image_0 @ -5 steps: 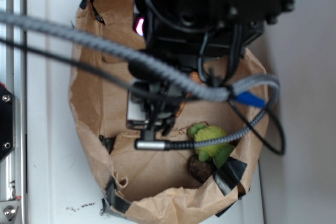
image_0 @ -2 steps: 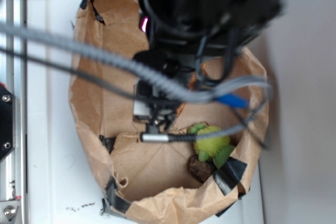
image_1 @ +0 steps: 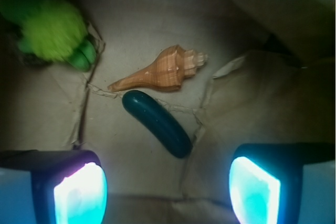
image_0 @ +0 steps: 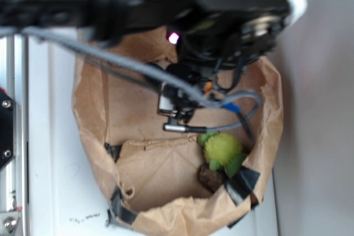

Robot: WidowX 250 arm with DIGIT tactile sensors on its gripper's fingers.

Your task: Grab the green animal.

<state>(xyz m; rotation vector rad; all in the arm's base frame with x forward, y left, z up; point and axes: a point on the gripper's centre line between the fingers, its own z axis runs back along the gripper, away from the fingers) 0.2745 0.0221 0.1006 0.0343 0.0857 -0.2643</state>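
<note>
Gripper (image_1: 167, 190): jaws apart, empty; shifted since a second ago, cable now off the turtle (image_0: 223, 148). Turtle: bag (image_0: 91, 136) corner, beside rock (image_0: 209, 177), exposed. Cucumber (image_1: 156, 123), shell (image_1: 160, 71): below gripper.

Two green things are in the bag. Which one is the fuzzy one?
The green animal, up in the top left corner of the wrist view: round, yellow-green and furry. The cucumber in the middle is smooth, dark green and long, lying just below the seashell.
</note>
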